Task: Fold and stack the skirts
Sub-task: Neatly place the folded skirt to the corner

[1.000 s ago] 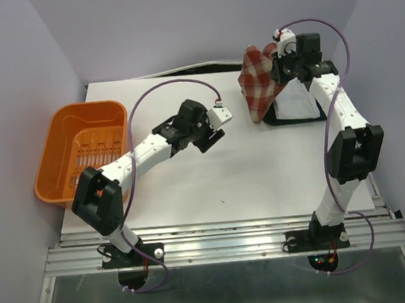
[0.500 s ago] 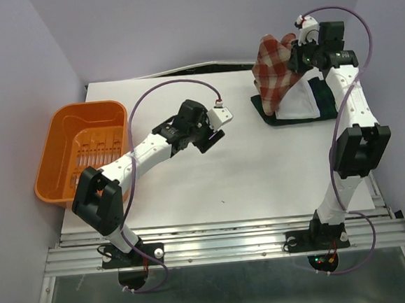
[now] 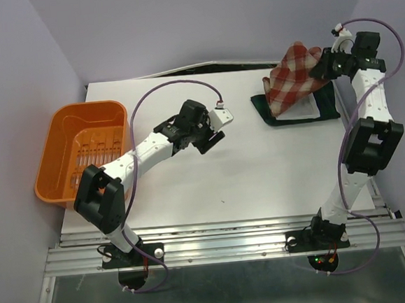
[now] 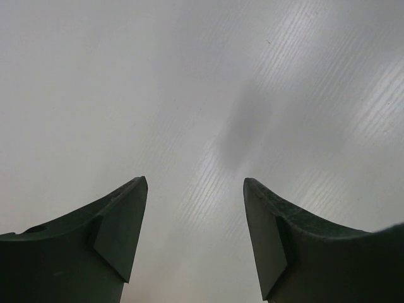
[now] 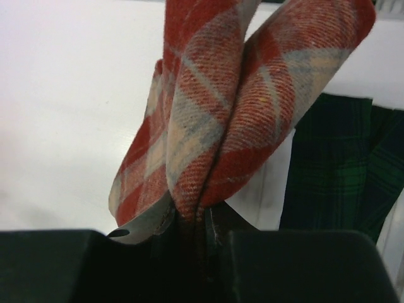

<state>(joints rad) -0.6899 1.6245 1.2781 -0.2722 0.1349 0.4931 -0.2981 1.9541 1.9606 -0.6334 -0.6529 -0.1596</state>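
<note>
My right gripper is shut on the folded red-and-tan plaid skirt and holds it in the air above the other two skirts at the back right. In the right wrist view the plaid skirt hangs bunched from my closed gripper. Under it the white skirt lies on the dark green-navy plaid skirt; both show in the right wrist view, white and green. My left gripper is open and empty over the bare table middle.
An orange plastic basket sits at the table's left edge. The white table ends at a metal rail in front. Purple walls stand close behind and at both sides.
My right gripper has carried the red-and-tan plaid skirt to the right, over the stacked skirts. The left arm has hardly moved.
</note>
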